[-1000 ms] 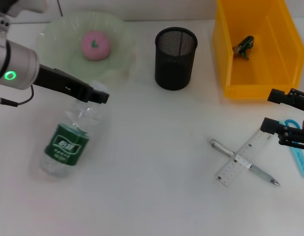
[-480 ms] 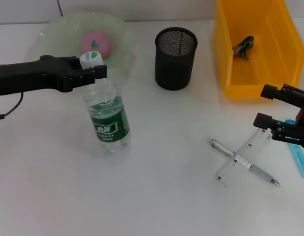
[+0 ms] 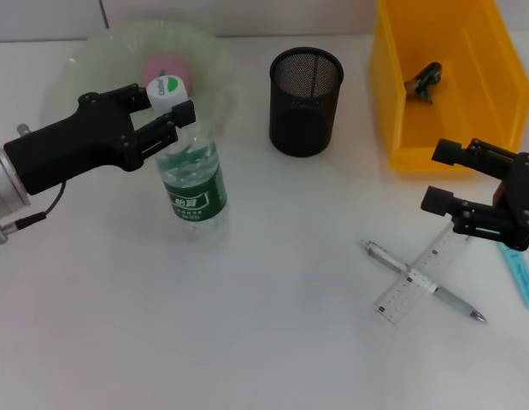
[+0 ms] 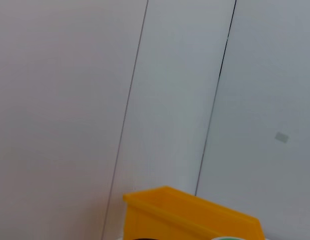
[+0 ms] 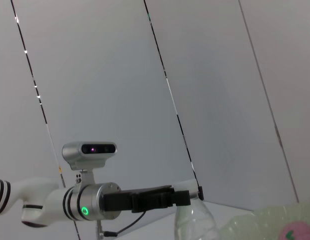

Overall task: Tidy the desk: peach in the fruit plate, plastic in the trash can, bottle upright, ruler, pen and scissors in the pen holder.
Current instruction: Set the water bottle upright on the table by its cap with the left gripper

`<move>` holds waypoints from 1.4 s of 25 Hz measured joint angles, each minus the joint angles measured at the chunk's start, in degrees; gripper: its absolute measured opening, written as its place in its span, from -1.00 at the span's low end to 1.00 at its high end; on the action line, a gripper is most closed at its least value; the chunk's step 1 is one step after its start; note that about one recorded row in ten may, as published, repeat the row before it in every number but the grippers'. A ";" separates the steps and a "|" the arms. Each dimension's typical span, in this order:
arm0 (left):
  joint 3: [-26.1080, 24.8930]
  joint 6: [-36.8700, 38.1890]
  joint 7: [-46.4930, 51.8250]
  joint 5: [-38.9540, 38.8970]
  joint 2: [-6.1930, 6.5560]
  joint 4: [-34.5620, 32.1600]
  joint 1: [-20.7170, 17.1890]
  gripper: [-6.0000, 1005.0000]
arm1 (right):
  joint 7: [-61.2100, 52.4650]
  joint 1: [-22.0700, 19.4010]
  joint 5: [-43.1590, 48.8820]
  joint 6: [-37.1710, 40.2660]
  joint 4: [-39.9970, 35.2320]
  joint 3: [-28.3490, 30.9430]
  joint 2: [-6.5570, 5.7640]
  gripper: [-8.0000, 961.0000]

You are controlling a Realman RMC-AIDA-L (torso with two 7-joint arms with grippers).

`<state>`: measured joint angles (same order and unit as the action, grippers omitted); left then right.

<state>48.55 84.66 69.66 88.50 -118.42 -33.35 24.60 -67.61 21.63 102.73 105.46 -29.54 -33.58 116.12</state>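
The clear bottle (image 3: 191, 175) with a green label and white cap stands upright on the desk in front of the green fruit plate (image 3: 208, 51). My left gripper (image 3: 168, 109) is shut on its neck just below the cap. The pink peach (image 3: 155, 67) lies in the plate, partly behind the cap. The ruler (image 3: 435, 260) and the pen (image 3: 379, 252) lie crossed at the right. My right gripper (image 3: 443, 177) hovers open over the ruler's far end. The blue scissors (image 3: 522, 278) are partly hidden by it. A dark green piece of plastic (image 3: 425, 81) lies in the yellow trash can (image 3: 392, 102). The black mesh pen holder (image 3: 306, 101) stands at the middle back.
The right wrist view shows my left arm (image 5: 89, 207) holding the bottle (image 5: 195, 222), with the peach (image 5: 295, 232) beside it. In the left wrist view only the yellow bin (image 4: 190, 215) and the wall appear. White desk surface stretches across the front.
The bottle went from lying on its side to standing upright, raised by my left gripper, which has risen. My right gripper drifted left, toward the ruler.
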 joint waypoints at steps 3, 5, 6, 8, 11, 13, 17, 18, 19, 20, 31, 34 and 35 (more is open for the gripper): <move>-0.15 -0.49 -6.97 -1.17 -0.09 2.49 -0.26 -0.13 | 0.01 0.07 0.00 -0.14 0.51 0.00 0.02 0.64; -0.20 -0.52 -10.00 -1.78 -0.14 3.26 -0.41 -0.13 | 0.03 0.12 0.00 -0.43 0.72 0.00 0.07 0.64; -0.27 -0.53 -12.90 -2.54 -0.20 4.23 -0.59 -0.13 | 0.04 0.13 0.00 -0.61 0.76 0.01 0.14 0.64; -0.37 -0.50 -17.21 -4.87 -0.24 6.07 -0.90 -0.13 | 0.05 0.14 0.01 -0.91 0.76 0.00 0.32 0.64; -0.48 -0.38 -20.57 -7.87 -0.20 7.99 -1.34 -0.13 | 0.14 0.16 0.02 -1.33 0.76 0.00 0.52 0.64; -0.50 -0.38 -21.22 -8.40 -0.17 8.26 -1.46 -0.13 | 0.19 0.16 0.03 -1.45 0.76 0.00 0.60 0.64; -1.65 -1.92 -22.09 -8.79 -0.16 8.62 -1.82 -0.13 | 0.24 0.16 0.03 -1.57 0.73 0.00 0.71 0.64; -2.02 -2.19 -22.10 -8.81 -0.18 8.67 -1.87 -0.13 | 0.24 0.16 0.03 -1.69 0.73 0.01 0.71 0.64; -2.50 -2.62 -22.11 -8.83 -0.22 8.75 -1.94 -0.12 | 0.25 0.17 0.03 -1.79 0.73 0.01 0.71 0.64; -2.74 -2.93 -22.05 -8.84 -0.22 8.82 -1.98 -0.12 | 0.26 0.17 0.03 -1.85 0.72 0.00 0.71 0.64; -4.90 -4.95 -21.45 -9.23 -0.32 10.79 -1.92 -0.06 | 0.29 0.40 0.02 -2.18 1.33 0.00 0.68 0.64; -5.31 -4.28 -21.38 -9.72 -0.31 11.32 -2.04 -0.04 | 0.29 0.41 0.01 -2.19 1.33 0.00 0.68 0.64; -5.31 -4.09 -21.35 -9.75 -0.30 11.41 -2.06 -0.03 | 0.29 0.42 0.00 -2.20 1.33 0.00 0.68 0.63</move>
<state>43.24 80.57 48.31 78.75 -118.73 -21.95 22.54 -67.32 22.05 102.74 103.27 -28.21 -33.58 116.80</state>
